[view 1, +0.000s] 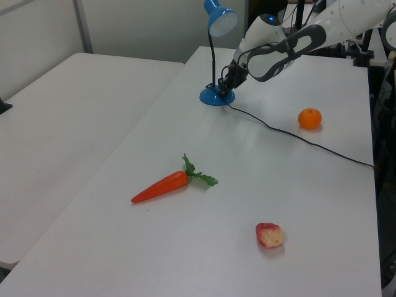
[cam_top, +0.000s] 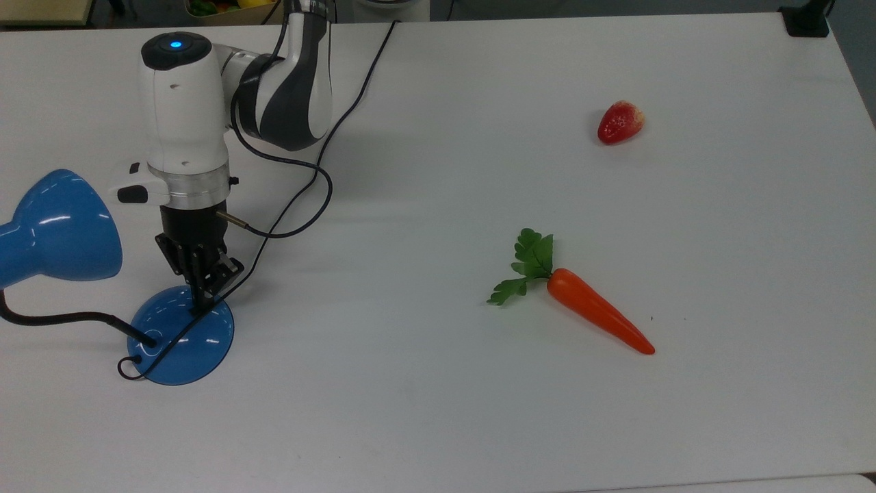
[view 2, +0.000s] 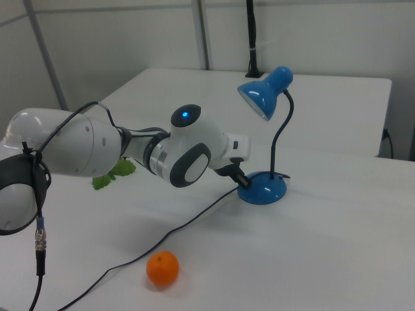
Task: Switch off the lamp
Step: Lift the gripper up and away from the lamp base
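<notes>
The blue lamp stands at the top view's left edge, its cone shade (cam_top: 61, 229) dark and its round dome base (cam_top: 181, 339) on the white table. In the left view the shade (view 1: 221, 18) gives no light. My gripper (cam_top: 202, 301) points down at a slant with its fingers together, the tip at the far rim of the base. In the right view the gripper (view 2: 241, 181) meets the base (view 2: 262, 188) from the right view's left, under the shade (view 2: 262, 94). The switch is hidden under the fingers.
The lamp's thin black cord (cam_top: 356, 75) runs from the base past my arm to the table's far edge. A toy carrot (cam_top: 595, 311) and a strawberry (cam_top: 619, 122) lie toward the top view's right. An orange (view 1: 309, 118) sits beside the cord.
</notes>
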